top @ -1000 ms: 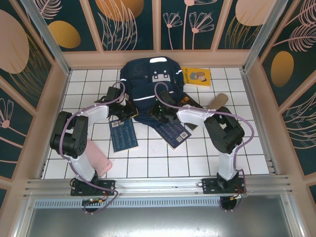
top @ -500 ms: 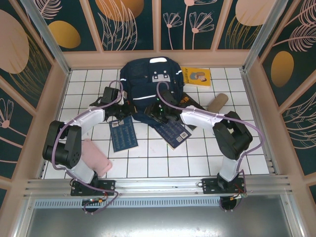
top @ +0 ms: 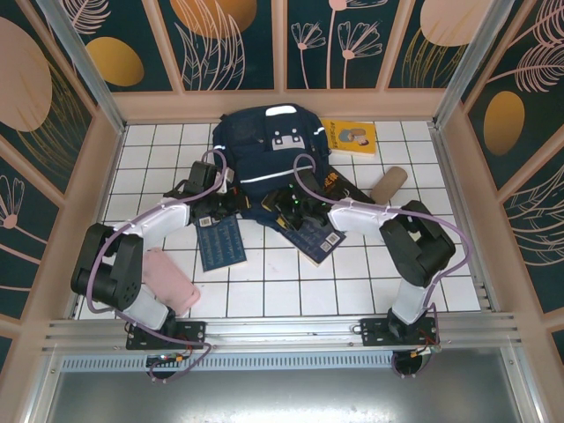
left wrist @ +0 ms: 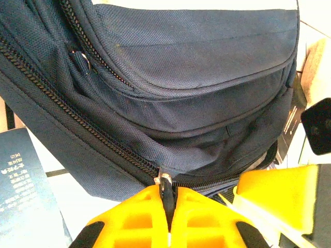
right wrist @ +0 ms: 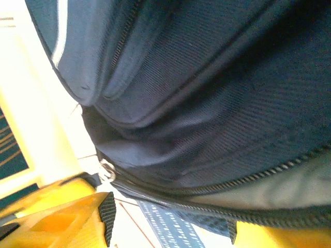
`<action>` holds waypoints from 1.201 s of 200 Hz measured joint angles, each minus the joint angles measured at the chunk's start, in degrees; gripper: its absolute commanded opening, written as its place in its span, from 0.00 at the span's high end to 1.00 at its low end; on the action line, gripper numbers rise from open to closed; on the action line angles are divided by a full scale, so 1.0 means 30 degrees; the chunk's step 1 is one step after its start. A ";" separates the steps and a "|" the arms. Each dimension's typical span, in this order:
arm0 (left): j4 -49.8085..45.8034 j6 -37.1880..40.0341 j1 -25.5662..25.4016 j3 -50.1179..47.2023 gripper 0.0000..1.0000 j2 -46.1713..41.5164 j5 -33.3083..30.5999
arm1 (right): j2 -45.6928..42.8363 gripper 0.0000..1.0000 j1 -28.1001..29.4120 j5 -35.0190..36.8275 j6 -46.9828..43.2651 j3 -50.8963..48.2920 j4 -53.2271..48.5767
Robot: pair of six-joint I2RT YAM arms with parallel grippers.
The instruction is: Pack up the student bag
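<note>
Two pincers sit at the near edge of the student bag (top: 269,145), which lies far-centre on the tabletop (top: 264,282), its long axis running away from the arm bases. Left pincer (left wrist: 166,201): clamped narrow on the zip pull (left wrist: 164,182). Right pincer (top: 284,206): fingers apart, with the bag's zipped hem between them; probably no contact, but the view is too close to be sure. The bag lies directly beyond both. The zip runs left to right, so I judge the left arm better placed.
</note>
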 measured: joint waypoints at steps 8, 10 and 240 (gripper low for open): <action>0.0058 0.0095 -0.0029 -0.0073 1.00 -0.0022 0.0044 | 0.0124 0.43 -0.0073 0.0000 0.0357 0.0168 0.0015; 0.0066 0.0117 -0.0036 -0.0087 1.00 -0.0029 0.0058 | 0.0175 0.43 -0.0095 -0.0007 0.0474 0.0211 0.0029; -0.0984 0.1559 0.0408 0.3614 1.00 0.2157 -0.9486 | -0.2557 1.00 -0.1341 0.2200 -0.1974 0.1137 -0.3585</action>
